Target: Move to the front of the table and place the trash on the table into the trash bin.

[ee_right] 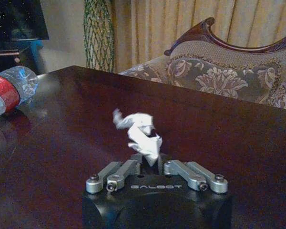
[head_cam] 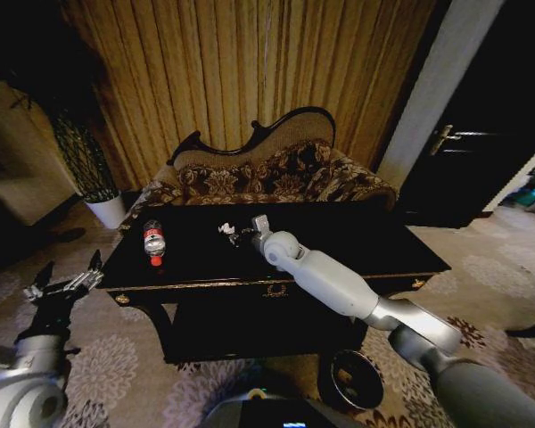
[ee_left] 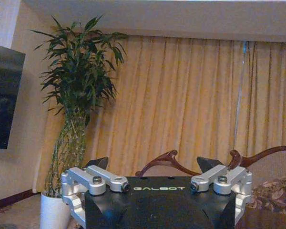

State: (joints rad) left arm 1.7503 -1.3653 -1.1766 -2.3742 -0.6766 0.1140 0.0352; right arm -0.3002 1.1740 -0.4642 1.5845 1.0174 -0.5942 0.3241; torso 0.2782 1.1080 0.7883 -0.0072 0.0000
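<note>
The glossy black table [head_cam: 357,236] stands in front of me. A white crumpled paper scrap [ee_right: 140,135] is pinched between the fingertips of my right gripper [ee_right: 150,160], which is shut on it just over the tabletop. In the head view the same right gripper [head_cam: 250,232] reaches over the table's middle, with the scrap [head_cam: 227,230] at its tip. A clear plastic bottle [head_cam: 153,241] with a red label lies on the table's left part, also seen as the bottle [ee_right: 9,90]. The dark trash bin [head_cam: 352,379] sits on the carpet below my right arm. My left gripper [head_cam: 67,285] hangs open left of the table, empty [ee_left: 152,167].
A patterned sofa [head_cam: 267,174] with a curved dark frame stands behind the table. A tall plant in a white pot [head_cam: 107,209] is at the back left. Curtains cover the far wall, and a dark door [head_cam: 481,152] is at the right. Patterned carpet surrounds the table.
</note>
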